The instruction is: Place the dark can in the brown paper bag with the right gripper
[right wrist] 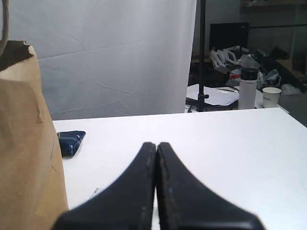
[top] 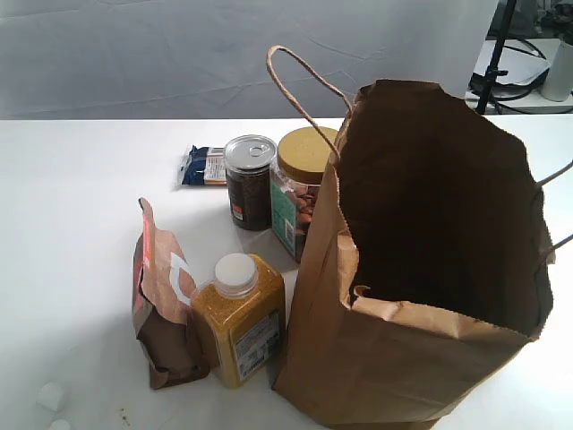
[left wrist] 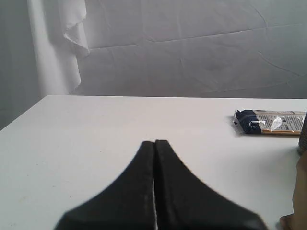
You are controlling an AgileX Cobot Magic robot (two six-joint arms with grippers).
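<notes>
The dark can (top: 250, 183), with a silver pull-tab lid and a small orange label, stands upright on the white table behind the other items. To its right, the tall brown paper bag (top: 421, 269) stands open, one loop handle (top: 300, 85) rising at its left; the bag's side (right wrist: 26, 143) also fills one edge of the right wrist view. Neither arm shows in the exterior view. My right gripper (right wrist: 156, 146) is shut with nothing in it, well above bare table beside the bag. Likewise shut and holding nothing, my left gripper (left wrist: 154, 143) hovers over the table.
A nut jar with a tan lid (top: 303, 190) stands between the can and the bag. A blue snack packet (top: 204, 167) lies behind the can, also seen as the blue packet (left wrist: 271, 122). A yellow-filled bottle (top: 240, 318) and a brown foil pouch (top: 163, 300) stand in front.
</notes>
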